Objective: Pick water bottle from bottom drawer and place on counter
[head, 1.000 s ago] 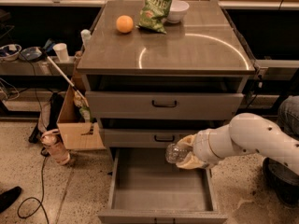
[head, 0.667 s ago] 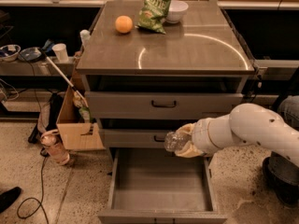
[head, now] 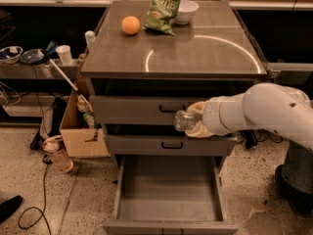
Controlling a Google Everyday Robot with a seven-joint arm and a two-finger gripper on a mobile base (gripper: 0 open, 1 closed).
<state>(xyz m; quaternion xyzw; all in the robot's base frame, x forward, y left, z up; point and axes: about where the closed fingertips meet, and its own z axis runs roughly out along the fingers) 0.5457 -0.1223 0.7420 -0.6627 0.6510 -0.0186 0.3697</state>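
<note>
The water bottle (head: 184, 120), small, clear and crinkled, is held on its side in my gripper (head: 195, 120), in front of the two upper drawer fronts. My white arm reaches in from the right. The gripper's pale fingers (head: 197, 130) are closed around the bottle. The bottom drawer (head: 168, 192) stands pulled out below, its grey tray bare. The counter (head: 195, 48), brushed steel with curved arc marks, lies above the bottle.
An orange (head: 130, 25), a green chip bag (head: 163, 10) and a white bowl (head: 186, 11) sit at the counter's back. A cardboard box (head: 78, 126) and a pinkish bottle (head: 58, 155) stand on the floor at left. A dark side shelf (head: 34, 67) holds cups.
My gripper has lifted the water bottle up from just above the bottom drawer to the height of the upper drawer fronts.
</note>
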